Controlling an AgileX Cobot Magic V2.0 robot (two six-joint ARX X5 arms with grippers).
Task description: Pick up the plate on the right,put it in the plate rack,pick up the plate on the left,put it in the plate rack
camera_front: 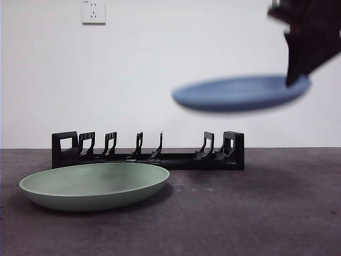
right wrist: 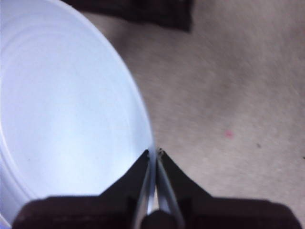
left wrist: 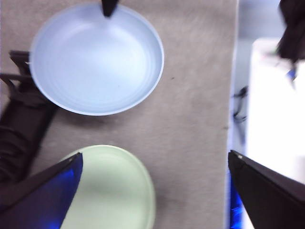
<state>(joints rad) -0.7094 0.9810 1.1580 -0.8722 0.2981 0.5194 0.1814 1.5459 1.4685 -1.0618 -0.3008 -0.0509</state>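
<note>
A blue plate (camera_front: 241, 93) hangs in the air above the right end of the black plate rack (camera_front: 149, 152), nearly level. My right gripper (camera_front: 298, 74) is shut on its rim at the right (right wrist: 153, 160); the plate (right wrist: 62, 109) fills much of the right wrist view. A green plate (camera_front: 95, 184) lies flat on the table in front of the rack's left half. My left gripper (left wrist: 155, 176) is high above the table, open and empty, looking down on the green plate (left wrist: 116, 191), the blue plate (left wrist: 95, 59) and part of the rack (left wrist: 21, 114).
A dark grey table (camera_front: 256, 213) runs to a white wall with a wall socket (camera_front: 94, 12). The table's edge (left wrist: 233, 95) shows in the left wrist view, with a white surface (left wrist: 274, 119) beyond it.
</note>
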